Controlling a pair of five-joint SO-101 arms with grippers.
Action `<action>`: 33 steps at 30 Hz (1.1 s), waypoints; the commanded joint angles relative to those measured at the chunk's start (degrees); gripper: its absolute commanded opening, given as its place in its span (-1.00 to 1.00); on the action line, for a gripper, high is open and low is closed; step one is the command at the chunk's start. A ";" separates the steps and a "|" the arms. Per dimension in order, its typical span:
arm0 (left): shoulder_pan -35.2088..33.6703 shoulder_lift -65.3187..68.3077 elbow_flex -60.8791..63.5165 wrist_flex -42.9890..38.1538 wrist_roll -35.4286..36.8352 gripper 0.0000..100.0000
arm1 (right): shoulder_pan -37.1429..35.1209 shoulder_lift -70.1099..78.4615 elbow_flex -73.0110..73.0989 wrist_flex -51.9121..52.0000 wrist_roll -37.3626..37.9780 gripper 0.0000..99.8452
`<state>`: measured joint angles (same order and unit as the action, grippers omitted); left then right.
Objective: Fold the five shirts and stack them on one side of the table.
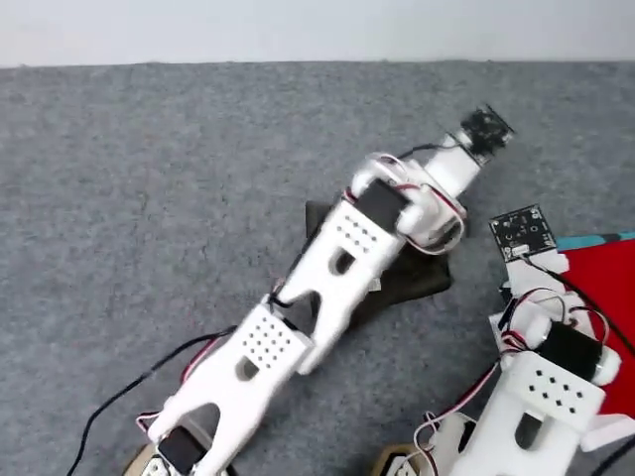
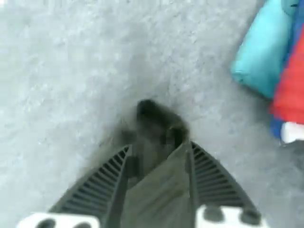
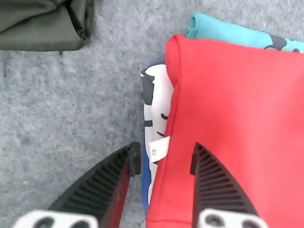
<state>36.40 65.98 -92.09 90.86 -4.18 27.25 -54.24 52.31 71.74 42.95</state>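
fingers (image 2: 110,183) of left gripper (image 2: 159,151) apart over dark olive shirt (image 3: 42,23), bunched; right gripper (image 3: 164,154) spread over folded red shirt (image 3: 237,118).

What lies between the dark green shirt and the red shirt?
Bare grey table cover separates the dark green shirt from the red shirt, in the right wrist view.

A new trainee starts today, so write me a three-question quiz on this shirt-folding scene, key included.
1. True or false: the red shirt lies on top of the teal shirt.
2. What does the left gripper hold? A) a yellow shirt B) the olive shirt C) nothing
3. Fill in: the right gripper hovers over the red shirt's edge with its jaws ____.
Key: 1 true; 2 C; 3 open.
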 commanded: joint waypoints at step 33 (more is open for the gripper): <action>-22.95 15.91 -2.51 3.87 -4.84 -0.67 | -43.65 73.27 -44.13 -24.84 -25.49 -0.63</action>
<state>15.21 82.07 -92.26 95.60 -8.57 -17.67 16.79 11.69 45.10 18.15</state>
